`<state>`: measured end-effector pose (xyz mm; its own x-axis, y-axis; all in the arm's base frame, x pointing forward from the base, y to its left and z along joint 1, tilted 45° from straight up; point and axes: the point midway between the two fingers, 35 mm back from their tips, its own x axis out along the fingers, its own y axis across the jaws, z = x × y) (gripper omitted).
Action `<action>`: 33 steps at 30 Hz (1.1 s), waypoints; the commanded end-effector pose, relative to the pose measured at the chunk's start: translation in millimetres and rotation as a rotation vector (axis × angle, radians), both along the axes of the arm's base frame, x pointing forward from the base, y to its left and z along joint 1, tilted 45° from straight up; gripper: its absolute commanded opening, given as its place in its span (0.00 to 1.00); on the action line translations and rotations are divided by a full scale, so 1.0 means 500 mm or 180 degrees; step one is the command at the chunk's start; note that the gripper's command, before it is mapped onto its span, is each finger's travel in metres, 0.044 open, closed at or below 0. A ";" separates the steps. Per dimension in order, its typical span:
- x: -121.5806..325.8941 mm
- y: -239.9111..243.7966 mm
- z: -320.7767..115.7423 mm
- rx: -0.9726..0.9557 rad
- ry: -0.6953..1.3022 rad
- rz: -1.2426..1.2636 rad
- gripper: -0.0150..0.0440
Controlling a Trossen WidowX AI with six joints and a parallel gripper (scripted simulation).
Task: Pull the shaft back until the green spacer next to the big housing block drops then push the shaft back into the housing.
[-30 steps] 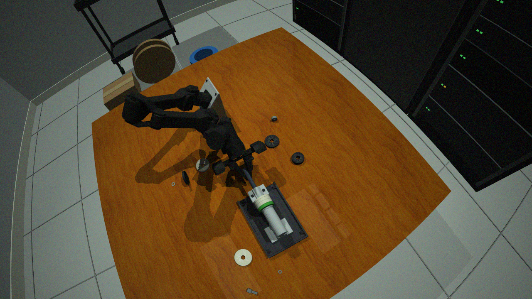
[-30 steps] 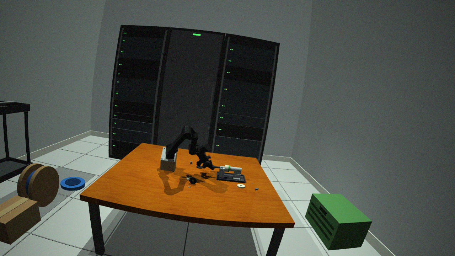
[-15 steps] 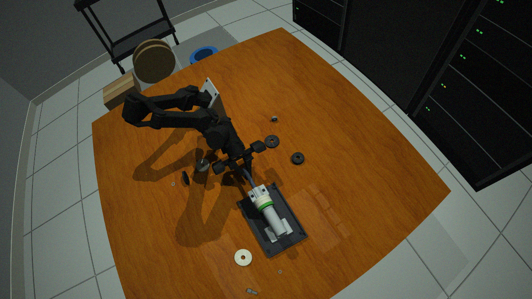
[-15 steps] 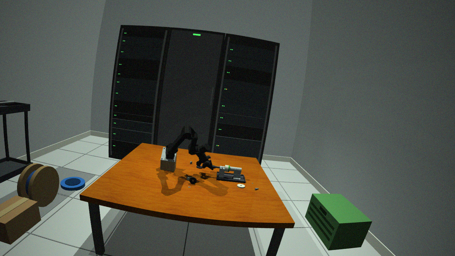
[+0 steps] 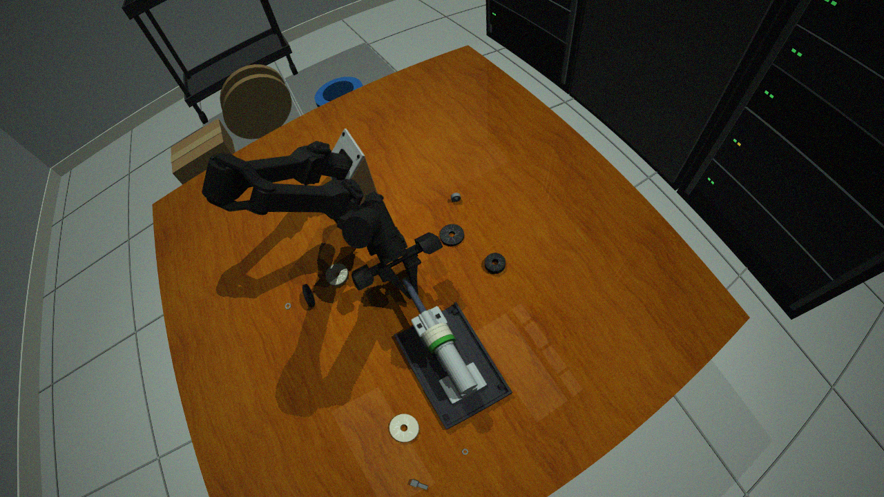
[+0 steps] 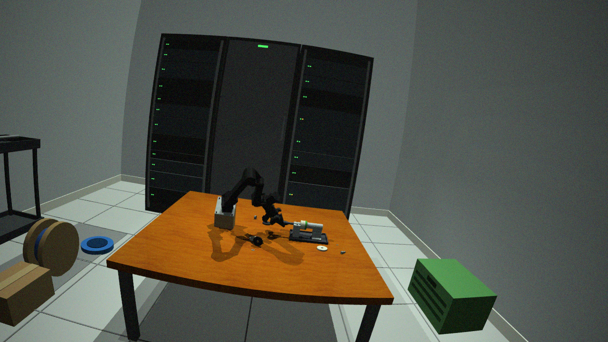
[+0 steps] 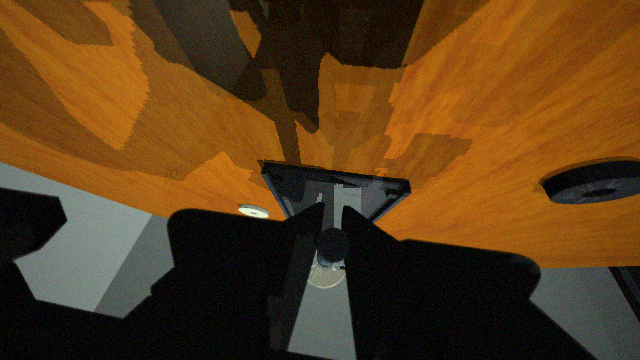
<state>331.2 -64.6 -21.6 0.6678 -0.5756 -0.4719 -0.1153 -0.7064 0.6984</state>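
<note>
My gripper (image 5: pixel 406 283) (image 6: pixel 283 223) (image 7: pixel 333 210) is shut on the dark blue-grey shaft (image 5: pixel 417 299) (image 7: pixel 333 244), whose near end shows between the fingers in the wrist view. The shaft runs into the white slotted bracket (image 5: pixel 423 324) on the dark tray (image 5: pixel 485 356) (image 7: pixel 400 186). Beyond the bracket are cream spacers (image 5: pixel 436 333). The green spacer (image 5: pixel 442 342) (image 6: pixel 306 223) is still in line, against the big white cylindrical housing (image 5: pixel 456 366) (image 6: pixel 315 226). How deep the shaft reaches inside is hidden.
Two dark discs (image 5: pixel 458 235) (image 5: pixel 501 266) lie right of the gripper. A grey-white disc (image 5: pixel 335 272) and an upright dark wheel (image 5: pixel 308 295) are left of it. A cream disc (image 5: pixel 395 431) (image 7: pixel 253 211) and a small bolt (image 5: pixel 418 484) lie beyond the tray.
</note>
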 end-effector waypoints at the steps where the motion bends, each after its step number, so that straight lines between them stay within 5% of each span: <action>1: -0.003 0.000 0.000 0.0003 -0.0005 -0.0005 0.25; 33: -0.010 0.001 -0.001 0.0003 -0.0004 -0.0005 0.25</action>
<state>327.5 -64.2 -21.8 0.6677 -0.5757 -0.4720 -0.1153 -0.7063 0.6984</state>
